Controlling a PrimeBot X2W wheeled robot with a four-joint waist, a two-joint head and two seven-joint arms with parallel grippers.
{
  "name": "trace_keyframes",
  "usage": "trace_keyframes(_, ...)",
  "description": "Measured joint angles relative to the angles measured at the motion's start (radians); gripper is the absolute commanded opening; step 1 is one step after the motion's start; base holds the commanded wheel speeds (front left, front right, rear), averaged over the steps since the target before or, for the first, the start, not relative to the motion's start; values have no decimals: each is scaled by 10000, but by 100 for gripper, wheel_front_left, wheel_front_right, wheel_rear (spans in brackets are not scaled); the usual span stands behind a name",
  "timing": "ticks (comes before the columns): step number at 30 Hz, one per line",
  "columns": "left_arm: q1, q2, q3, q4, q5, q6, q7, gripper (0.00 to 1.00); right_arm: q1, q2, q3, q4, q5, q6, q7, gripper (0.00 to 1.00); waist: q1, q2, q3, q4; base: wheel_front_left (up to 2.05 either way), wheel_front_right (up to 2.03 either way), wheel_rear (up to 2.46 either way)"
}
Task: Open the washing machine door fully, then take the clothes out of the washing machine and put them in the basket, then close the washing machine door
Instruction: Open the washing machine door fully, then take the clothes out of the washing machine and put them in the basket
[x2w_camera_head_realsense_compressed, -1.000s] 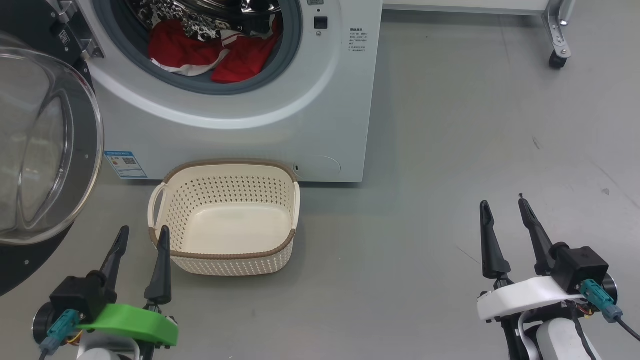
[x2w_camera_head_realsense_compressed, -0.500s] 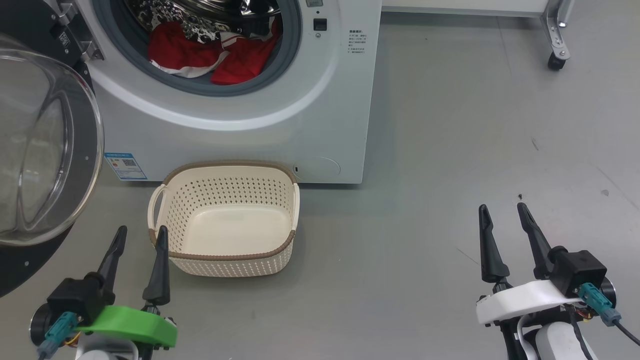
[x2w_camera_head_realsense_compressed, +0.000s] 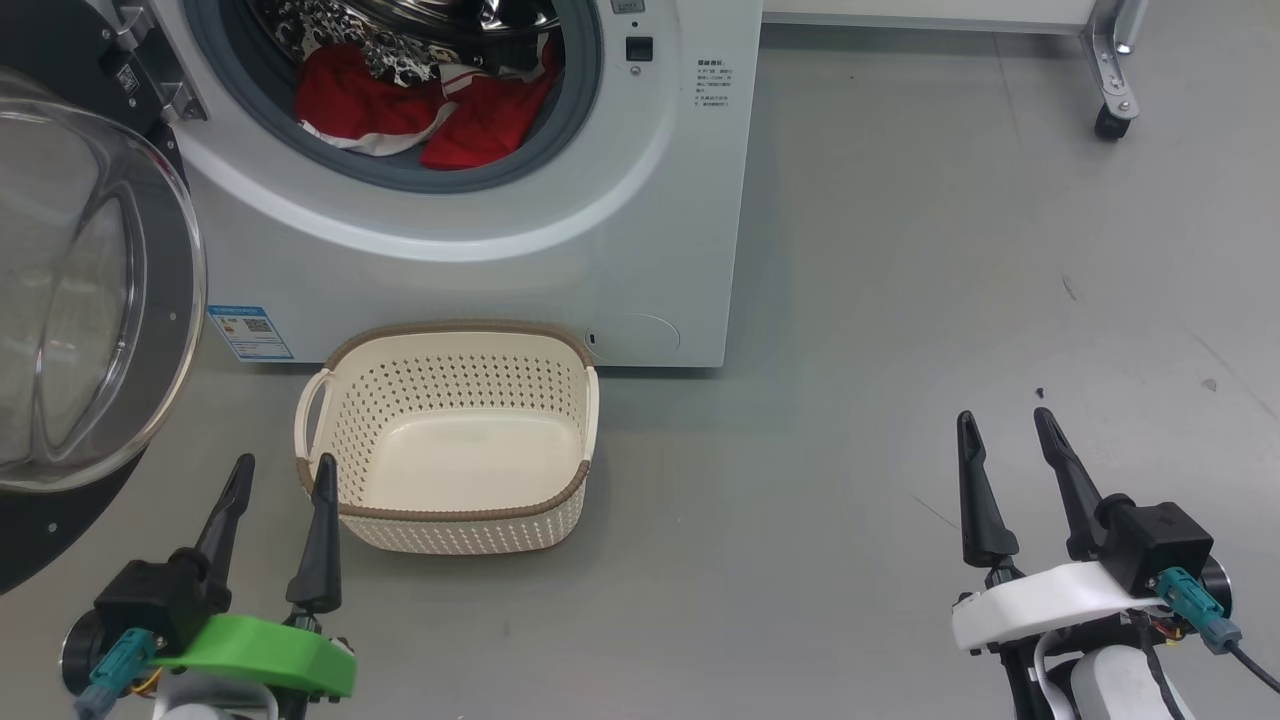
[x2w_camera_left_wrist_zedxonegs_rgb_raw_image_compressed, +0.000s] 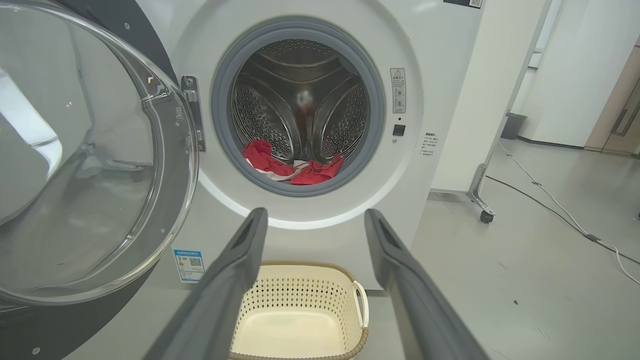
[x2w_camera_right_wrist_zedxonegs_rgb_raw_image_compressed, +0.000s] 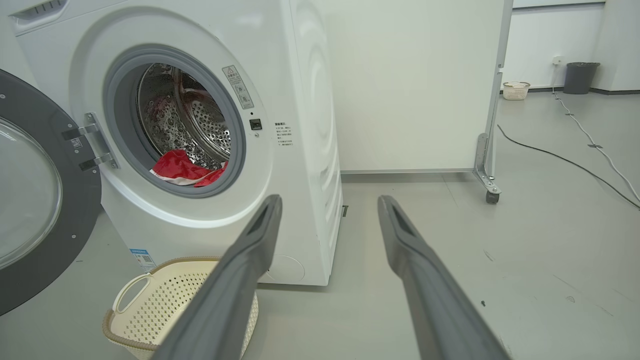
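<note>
Head view barely shifted: left gripper (x2w_camera_head_realsense_compressed: 285, 462) and right gripper (x2w_camera_head_realsense_compressed: 1003, 415) fingers stayed wide apart, empty; we noted bright red clothes (x2w_camera_head_realsense_compressed: 350, 100) still inside white front-loading washing machine (x2w_camera_head_realsense_compressed: 650, 250).

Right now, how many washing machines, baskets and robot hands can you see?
Washing machine: 1
Baskets: 2 (near basket in front of the machine, far basket across the room)
Hands: 2 (left hand, right hand, both open)
Total: 5
</note>
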Motion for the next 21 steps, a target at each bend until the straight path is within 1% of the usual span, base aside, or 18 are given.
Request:
trace_keyframes(14,48,-75,4,-27,-4,-6,0,100,8,10,-2,0,0,4,0,100,0,0,-14,-2,0,0,0)
trace_keyframes(17,76,-134,-58,-48,-167,-56,0,100,11,12,13,2,-2,6,0,100,0,0,-22,-12,5,-17,13)
trace_keyframes(21,108,-138,-174,-94,-222,-96,-2,100,39,13,33,6,-52,77,0,100,0,0,-35,-27,9,-35,25)
